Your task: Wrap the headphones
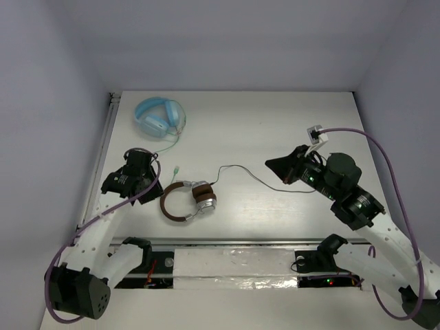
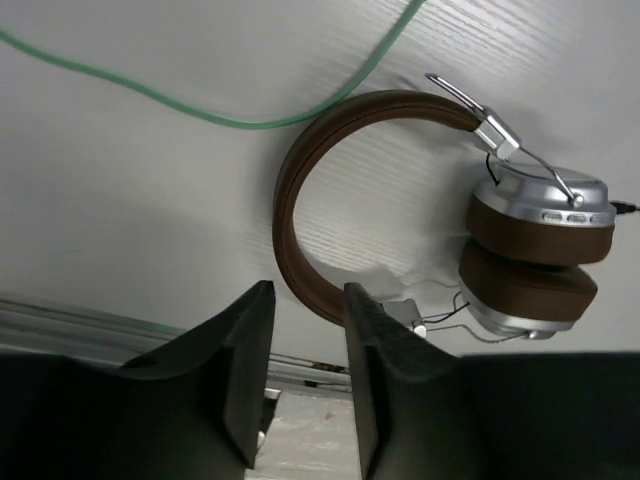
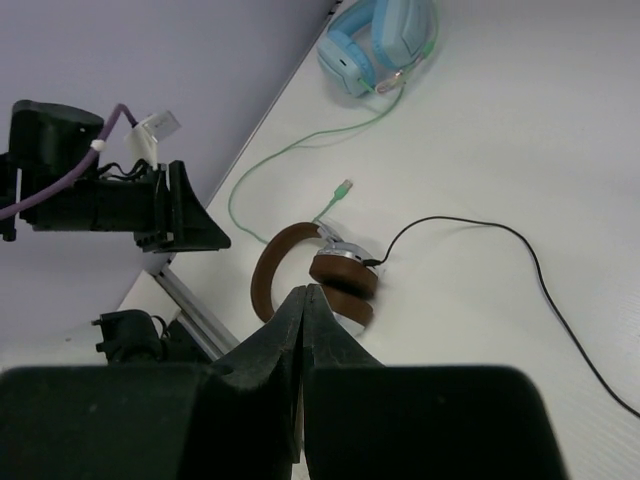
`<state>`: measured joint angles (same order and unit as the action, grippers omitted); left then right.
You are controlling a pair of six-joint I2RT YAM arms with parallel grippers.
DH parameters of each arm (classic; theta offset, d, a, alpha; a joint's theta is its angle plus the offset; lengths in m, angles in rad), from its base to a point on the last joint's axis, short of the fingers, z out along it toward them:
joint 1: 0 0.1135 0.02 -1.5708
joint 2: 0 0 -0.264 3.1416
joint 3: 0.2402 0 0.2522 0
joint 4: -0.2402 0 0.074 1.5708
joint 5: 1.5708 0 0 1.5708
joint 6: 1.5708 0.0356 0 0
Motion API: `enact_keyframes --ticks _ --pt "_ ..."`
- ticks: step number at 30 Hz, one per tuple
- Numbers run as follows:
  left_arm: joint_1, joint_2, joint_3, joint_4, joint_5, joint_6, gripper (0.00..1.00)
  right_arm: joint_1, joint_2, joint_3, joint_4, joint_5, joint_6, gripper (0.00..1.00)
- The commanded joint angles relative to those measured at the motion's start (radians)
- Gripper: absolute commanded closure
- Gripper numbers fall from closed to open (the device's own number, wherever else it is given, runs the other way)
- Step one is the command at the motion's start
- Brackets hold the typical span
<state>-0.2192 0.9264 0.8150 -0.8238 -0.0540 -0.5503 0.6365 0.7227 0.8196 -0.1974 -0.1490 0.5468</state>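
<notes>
The headphones (image 1: 187, 201) lie flat near the table's front, with a dark brown headband (image 2: 300, 190) and two stacked silver-and-brown ear cups (image 2: 540, 240). Their thin black cable (image 1: 240, 166) trails right across the table and passes under my right arm. My left gripper (image 1: 148, 184) hovers just left of the headband. It is open (image 2: 307, 295), nothing lies between its fingers, and the headband curves just beyond the tips. My right gripper (image 1: 271, 165) is raised to the right of the headphones, shut (image 3: 305, 292) and empty, with the cable (image 3: 480, 225) on the table beyond it.
Light blue headphones (image 1: 159, 115) sit at the back left. Their pale green cable (image 1: 175, 148) runs toward the brown headband and ends in a plug (image 3: 345, 186). A metal rail (image 1: 240, 242) borders the near edge, and walls enclose the table.
</notes>
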Motion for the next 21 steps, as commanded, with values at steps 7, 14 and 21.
enact_keyframes --ticks 7,14,21 --pt "-0.015 0.167 -0.054 0.072 -0.037 -0.082 0.47 0.006 -0.045 -0.034 0.038 0.006 -0.004 1.0" --pt "-0.116 0.204 -0.123 0.147 -0.026 -0.204 0.48 0.006 -0.042 -0.054 0.065 -0.012 0.002 1.0" --pt "-0.166 0.25 -0.116 0.147 -0.104 -0.266 0.48 0.006 -0.055 -0.059 0.067 -0.006 0.004 1.0"
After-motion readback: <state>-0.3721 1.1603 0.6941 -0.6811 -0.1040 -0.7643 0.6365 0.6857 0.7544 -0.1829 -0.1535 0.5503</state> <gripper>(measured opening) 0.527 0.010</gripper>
